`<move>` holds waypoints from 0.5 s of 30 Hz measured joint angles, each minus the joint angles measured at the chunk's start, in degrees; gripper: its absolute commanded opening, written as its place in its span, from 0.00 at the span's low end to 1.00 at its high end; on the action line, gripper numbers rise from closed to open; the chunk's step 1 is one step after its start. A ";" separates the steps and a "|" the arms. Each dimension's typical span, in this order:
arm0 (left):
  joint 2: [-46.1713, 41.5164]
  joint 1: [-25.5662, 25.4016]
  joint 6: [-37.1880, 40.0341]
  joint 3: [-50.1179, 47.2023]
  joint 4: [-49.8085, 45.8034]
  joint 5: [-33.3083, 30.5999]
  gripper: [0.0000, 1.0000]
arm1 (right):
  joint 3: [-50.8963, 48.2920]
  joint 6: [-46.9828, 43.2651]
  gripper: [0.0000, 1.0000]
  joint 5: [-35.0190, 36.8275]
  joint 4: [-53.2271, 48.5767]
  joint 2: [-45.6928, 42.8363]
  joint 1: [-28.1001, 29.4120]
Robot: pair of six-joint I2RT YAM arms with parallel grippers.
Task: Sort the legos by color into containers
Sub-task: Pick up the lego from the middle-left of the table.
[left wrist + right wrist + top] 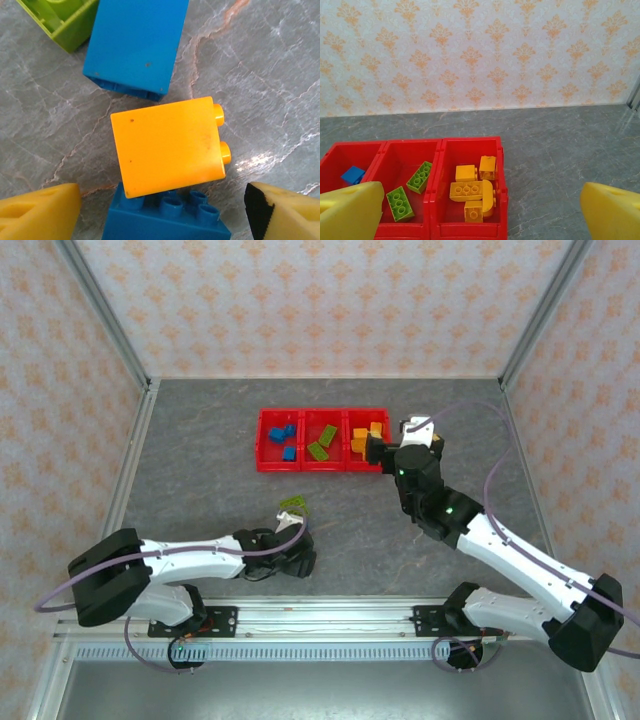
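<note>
The red tray [302, 469] sits at upper centre of the top view, and its three bins already show the scheme: blue bricks [284, 437] on the left, green bricks [322, 443] in the middle, orange bricks [364, 437] on the right

The right jaws hang just over the tray's right end, the yellow pads [347, 210] wide apart with nothing between them. That reads as a spot chosen for dropping orange pieces, since the orange bin [470, 141] lies straight below in the right wrist view

The left jaws are spread open too, low over the bench [270, 70] at lower centre of the top view, where the unsorted pieces remain. Their pads [40, 210] straddle the foot of the left wrist frame. An orange brick [167, 147] lies at frame centre on its side, studs facing right, and its lower edge overlaps a studded blue brick [167, 217]. A second blue brick [135, 45] lies just above it and a lime brick [57, 20] sits upper left. This crowding probably explains the wide opening, and the orange brick seems the likely pick
</note>
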 measured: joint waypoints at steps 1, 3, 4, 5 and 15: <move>0.26 0.00 0.02 0.00 0.00 0.04 0.86 | 0.00 0.04 1.00 0.02 -0.13 0.02 0.00; 0.92 0.00 0.04 0.00 -0.02 0.13 0.81 | 0.00 0.22 1.00 0.02 -0.39 0.02 0.00; 1.29 0.00 0.04 0.02 -0.02 0.13 0.79 | 0.00 0.22 1.00 0.04 -0.46 0.02 0.00; 1.64 0.00 0.07 0.04 -0.02 0.02 0.77 | 0.00 0.22 1.00 0.04 -0.57 0.02 0.00; 3.15 0.00 0.48 0.98 -0.81 -1.40 0.61 | 0.44 1.53 1.00 0.13 -2.67 0.66 -0.02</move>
